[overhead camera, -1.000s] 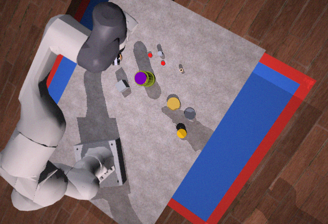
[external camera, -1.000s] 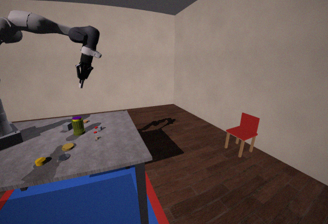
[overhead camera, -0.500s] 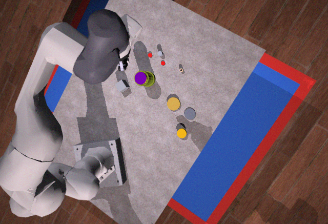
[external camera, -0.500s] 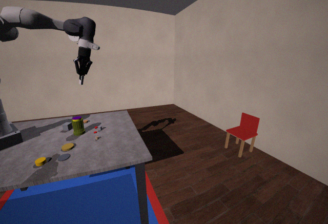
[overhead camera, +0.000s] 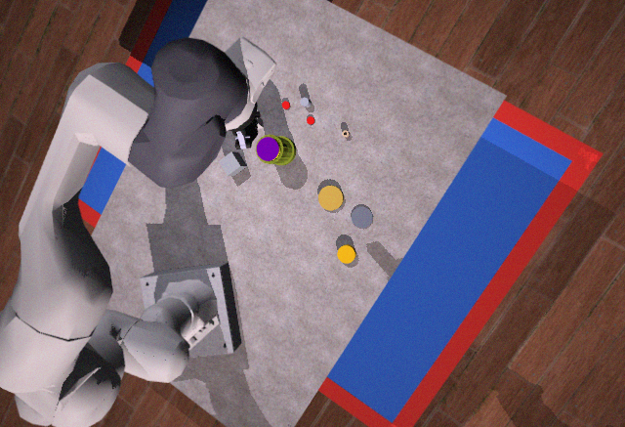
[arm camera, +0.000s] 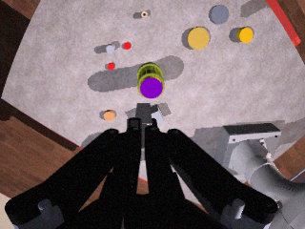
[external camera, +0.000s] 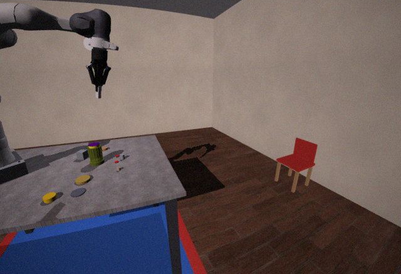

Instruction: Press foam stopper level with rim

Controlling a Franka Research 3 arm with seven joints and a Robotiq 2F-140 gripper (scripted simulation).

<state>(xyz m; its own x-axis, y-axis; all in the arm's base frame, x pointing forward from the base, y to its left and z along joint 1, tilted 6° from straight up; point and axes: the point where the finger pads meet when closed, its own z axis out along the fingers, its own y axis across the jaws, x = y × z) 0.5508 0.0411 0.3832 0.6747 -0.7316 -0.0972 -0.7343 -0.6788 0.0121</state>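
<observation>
Jaws (external camera: pixel 98 95) are fully closed on nothing, hanging high above the tabletop (external camera: pixel 142 180) in the upper left of the exterior view. You'll find the green jar (external camera: pixel 96 156) far below them, upright on the tabletop at left of centre, with the purple foam stopper (external camera: pixel 93 144) poking up a little above its rim. From the top view the stopper (overhead camera: pixel 268 148) sits just right of the wrist, so you are nearly lined up but well apart in height.

Expect the foam to be soft and springy: it should give easily under a light push and rebound when you lift off, so I'd judge the depth of the press matters more than force. Don't grip it; use the closed fingertips as a blunt pusher on the middle of the purple top. Press straight down, since the jar looks light and narrow and an off-centre shove could tip or slide it toward the small grey cube (external camera: pixel 81 154) just beside it.
</observation>
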